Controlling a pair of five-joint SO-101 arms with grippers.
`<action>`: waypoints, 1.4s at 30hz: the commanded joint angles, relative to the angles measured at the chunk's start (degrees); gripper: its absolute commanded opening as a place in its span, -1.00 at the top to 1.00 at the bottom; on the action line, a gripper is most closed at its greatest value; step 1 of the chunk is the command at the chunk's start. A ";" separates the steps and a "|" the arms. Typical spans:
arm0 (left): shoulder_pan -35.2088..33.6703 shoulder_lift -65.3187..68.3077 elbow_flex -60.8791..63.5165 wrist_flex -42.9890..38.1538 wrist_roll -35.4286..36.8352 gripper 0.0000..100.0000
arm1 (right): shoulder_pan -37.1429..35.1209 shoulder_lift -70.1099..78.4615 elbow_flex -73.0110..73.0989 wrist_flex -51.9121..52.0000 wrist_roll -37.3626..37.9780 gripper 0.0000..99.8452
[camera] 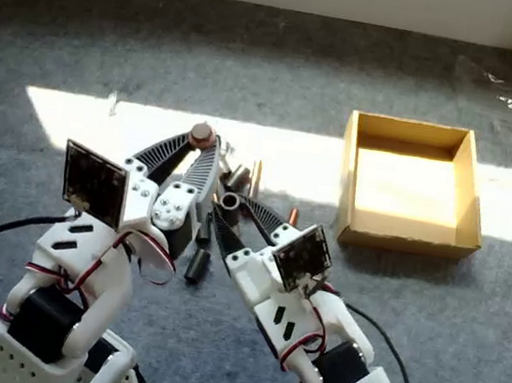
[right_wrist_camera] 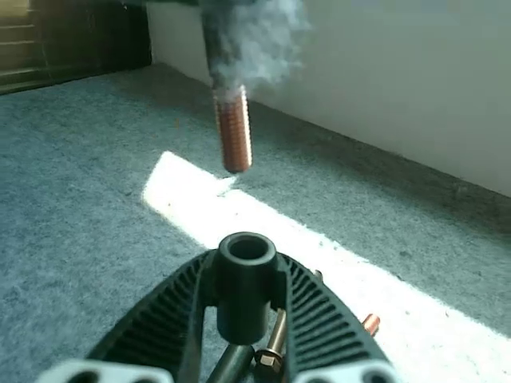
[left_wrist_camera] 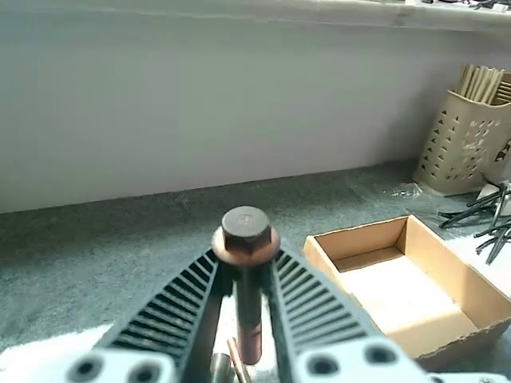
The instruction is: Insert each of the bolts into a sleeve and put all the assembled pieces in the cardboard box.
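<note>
Left end effector (left_wrist_camera: 247,267) tight around bolt (left_wrist_camera: 246,230), right end effector (right_wrist_camera: 246,267) tight around sleeve (right_wrist_camera: 242,307).

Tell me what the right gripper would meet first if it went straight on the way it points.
Most likely the bolt, whose threaded end hangs from the left gripper ahead of the sleeve in the right gripper; depth is unclear.

The bolt (camera: 202,134) hangs above the sleeve (camera: 230,201), cardboard box (camera: 410,238) to their right.
</note>
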 commanded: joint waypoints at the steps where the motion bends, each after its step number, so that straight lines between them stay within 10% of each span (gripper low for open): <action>1: 1.98 -2.51 0.22 -2.11 0.44 0.99 | -0.66 -6.20 0.57 -1.27 0.62 0.99; 42: 5.23 -3.30 5.93 -1.05 0.44 0.99 | -0.40 9.45 -3.38 -1.19 1.67 0.99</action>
